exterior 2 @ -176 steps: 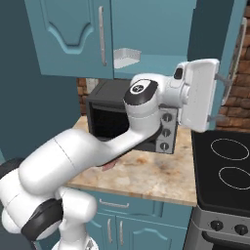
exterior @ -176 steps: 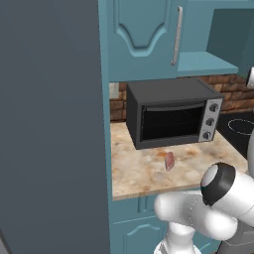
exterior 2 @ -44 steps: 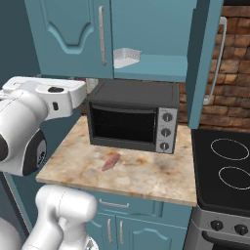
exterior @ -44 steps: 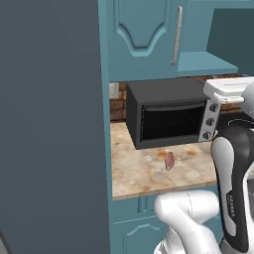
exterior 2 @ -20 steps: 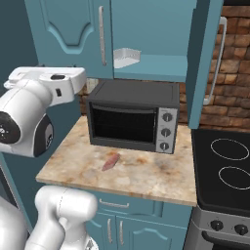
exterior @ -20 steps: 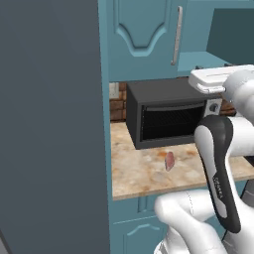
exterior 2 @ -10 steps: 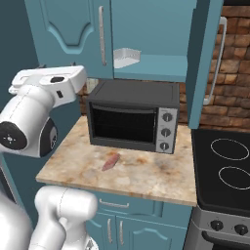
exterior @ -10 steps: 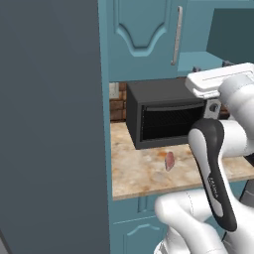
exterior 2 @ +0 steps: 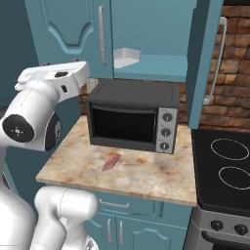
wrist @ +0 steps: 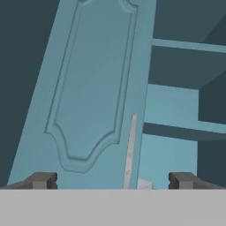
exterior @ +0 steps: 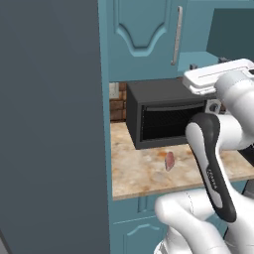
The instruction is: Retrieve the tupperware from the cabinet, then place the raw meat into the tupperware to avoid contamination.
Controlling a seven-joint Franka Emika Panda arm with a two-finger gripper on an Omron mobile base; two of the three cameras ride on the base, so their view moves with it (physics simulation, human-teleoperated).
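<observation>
1. Tupperware (exterior 2: pixel 126 57) sits on the teal shelf (exterior 2: pixel 161 67) of the cabinet (exterior 2: pixel 146 34), at the shelf's left end, just right of the shut left door (exterior 2: pixel 73 34). In my hand view a pale corner of it (wrist: pixel 143 184) peeks out at the bottom, beside the door's edge.
2. The cabinet's right door (exterior 2: pixel 205 53) stands swung open; its silver handle (exterior 2: pixel 217 61) shows against the brick wall (exterior 2: pixel 234 63).
3. Meat (exterior 2: pixel 111 161) lies bare on the tabletop (exterior 2: pixel 146 176), just in front of the microwave (exterior 2: pixel 134 117) and apart from it. From the left base view I see the meat (exterior: pixel 169 160) near the tabletop's front half, below the microwave's (exterior: pixel 163 116) dark door.
4. Claw (wrist: pixel 112 181): fingertips (wrist: pixel 42 180) stand wide apart at the two bottom corners of my hand view, nothing between them. It faces the left door's arched panel (wrist: pixel 95 84) and its bar handle (wrist: pixel 130 150), with the open shelf bay to the right.
5. From the right base view the white hand (exterior 2: pixel 56 78) is raised at about shelf height, left of the microwave and in front of the left door. Tupperware is well to its right.
6. Stove (exterior 2: pixel 227 171) with two ring burners sits to the right of the tabletop.
7. A tall dark grey unit (exterior: pixel 49 124) stands to the left of the tabletop in the left base view.
</observation>
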